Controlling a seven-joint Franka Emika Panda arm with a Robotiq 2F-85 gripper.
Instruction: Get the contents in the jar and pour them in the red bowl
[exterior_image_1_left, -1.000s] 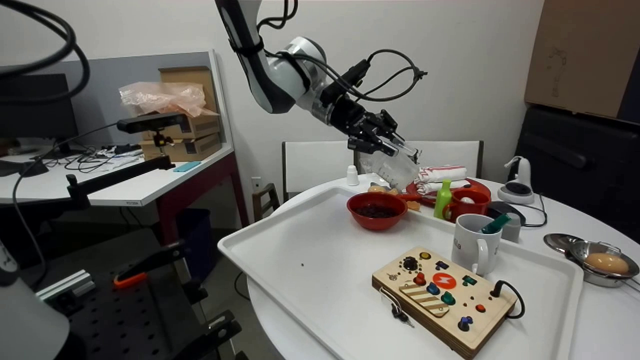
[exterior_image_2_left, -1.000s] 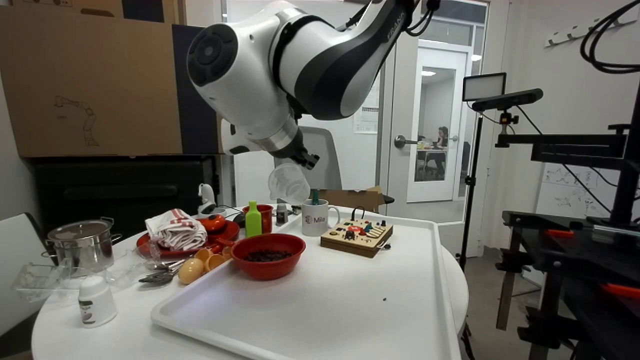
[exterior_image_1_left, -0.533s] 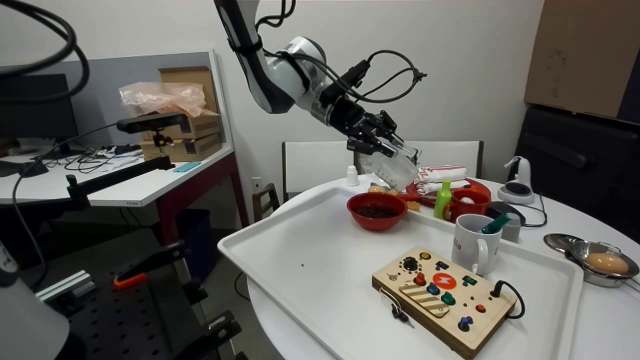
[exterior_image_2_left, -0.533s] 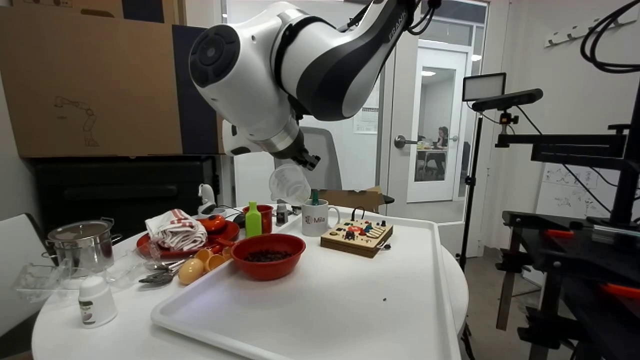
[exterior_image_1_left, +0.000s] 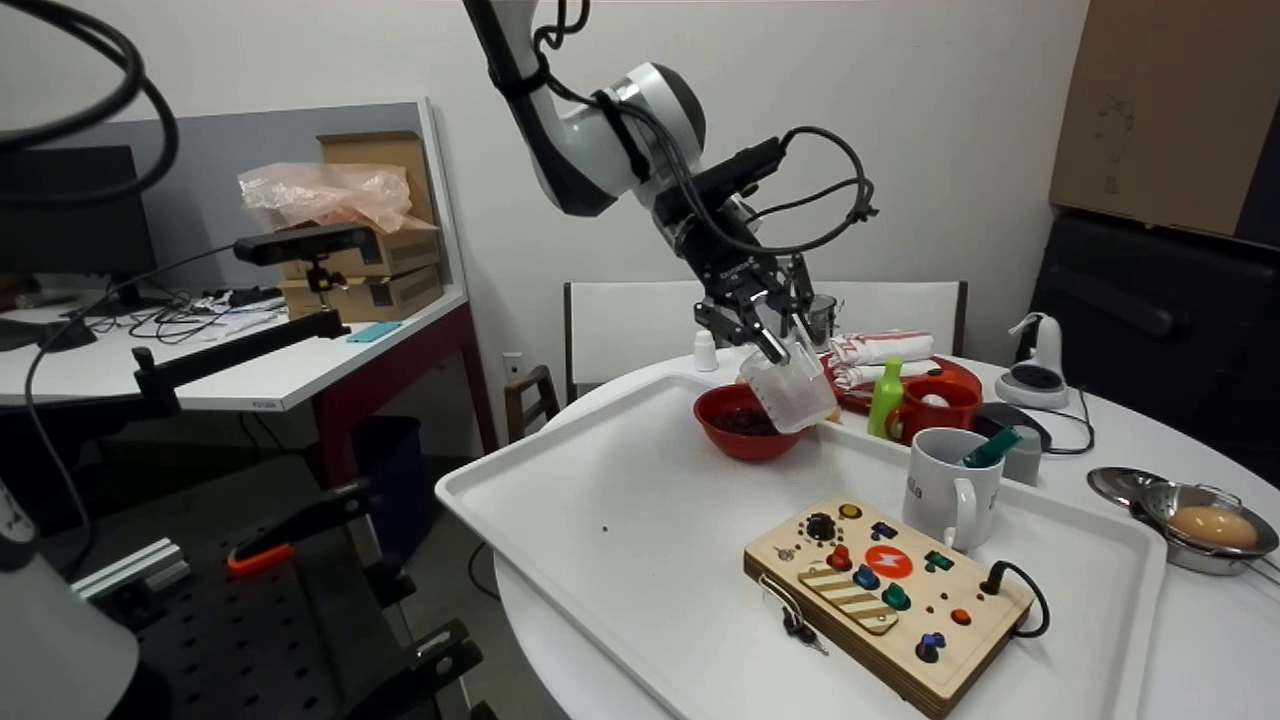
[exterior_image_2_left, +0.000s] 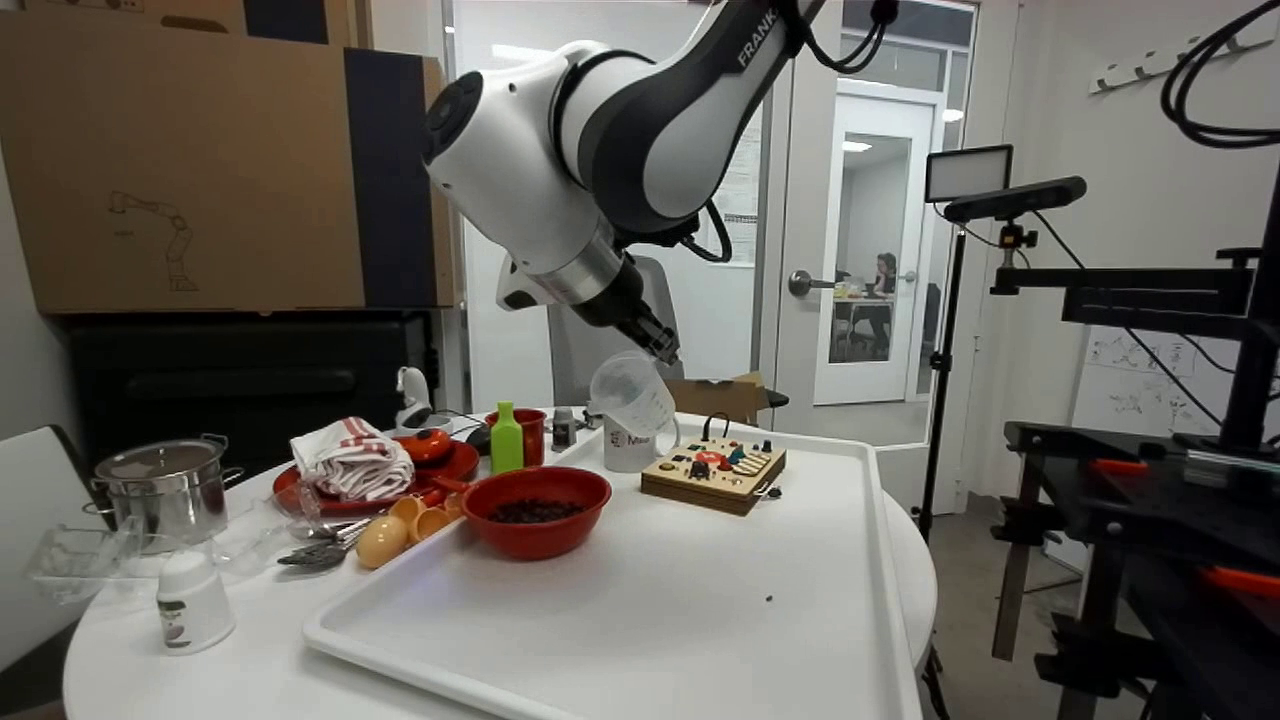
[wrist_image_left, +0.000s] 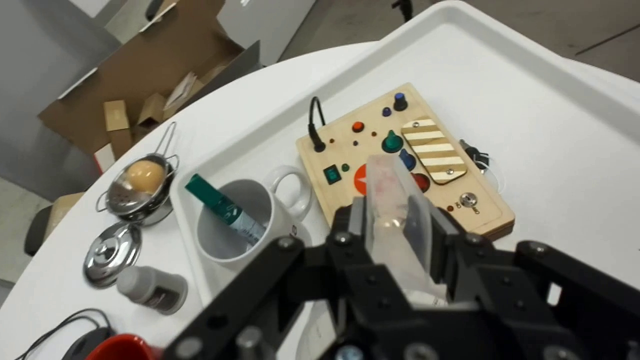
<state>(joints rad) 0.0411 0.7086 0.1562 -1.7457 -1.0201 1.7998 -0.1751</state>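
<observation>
In an exterior view, the round red bowl (exterior_image_1_left: 735, 448) stands on the rectangular white tray (exterior_image_1_left: 620, 600), the blackish contents (exterior_image_1_left: 740, 421) inside it. The flat wooden box (exterior_image_1_left: 925, 600) lies in front, to the right — behind the box, the cylindrical white mug (exterior_image_1_left: 928, 500) with a green marker (exterior_image_1_left: 992, 448) in it. The clear cylindrical jar (exterior_image_1_left: 790, 388) hangs before the bowl's right side.

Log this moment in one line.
gripper: shut on jar | jar: tilted, aloft, looks empty | red bowl: on tray, dark contents inside
</observation>
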